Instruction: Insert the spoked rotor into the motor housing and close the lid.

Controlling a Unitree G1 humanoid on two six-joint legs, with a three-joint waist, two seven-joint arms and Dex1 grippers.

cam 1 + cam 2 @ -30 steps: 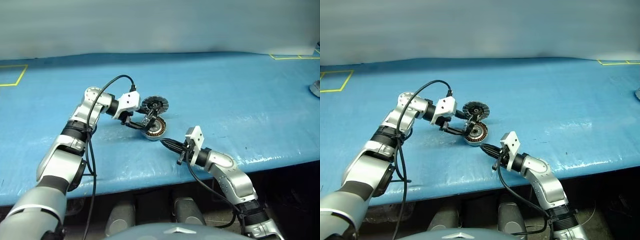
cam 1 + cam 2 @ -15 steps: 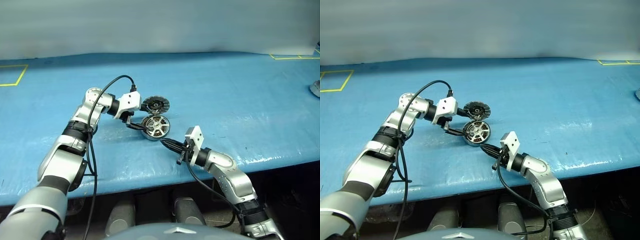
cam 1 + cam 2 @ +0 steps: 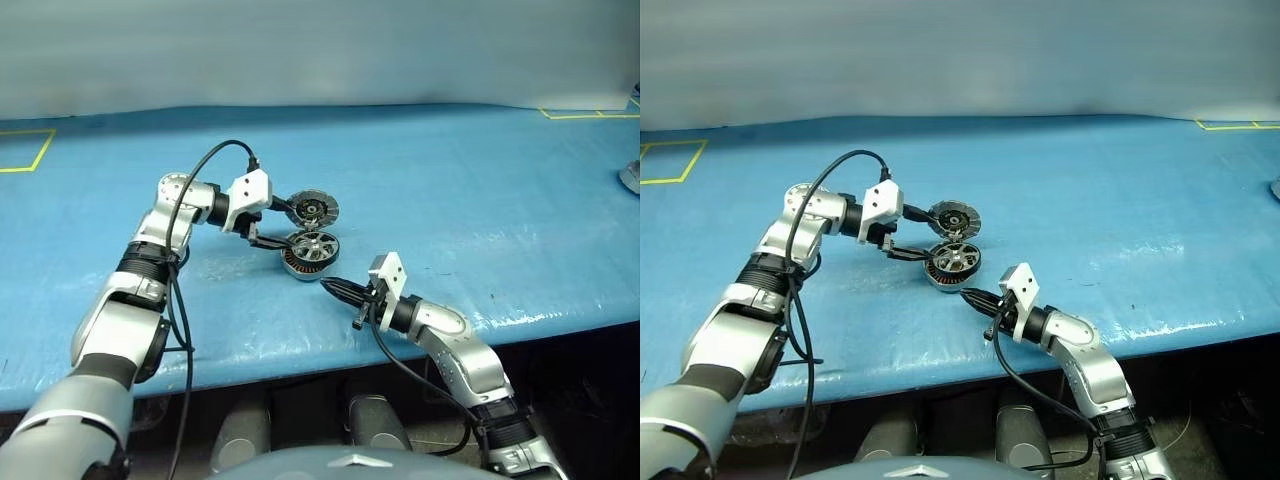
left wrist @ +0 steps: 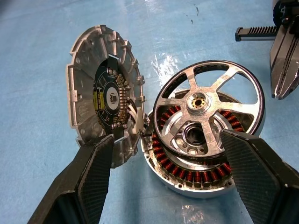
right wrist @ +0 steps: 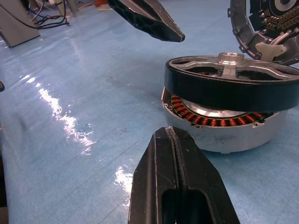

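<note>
Silver arms, black joints, white wrist blocks, 2 black cables.

Blue table [image 3: 480, 180] w/ yellow tape marks [image 3: 25, 150].

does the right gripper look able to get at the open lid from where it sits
Probably not directly: the right gripper sits shut on the near side, and the motor housing with the spoked rotor on top stands between it and the lid.

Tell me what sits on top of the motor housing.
The spoked rotor rests tilted on the motor housing, not fully seated. Copper windings show beneath its rim; the housing's far side is covered. The lid stands open beside it.
</note>
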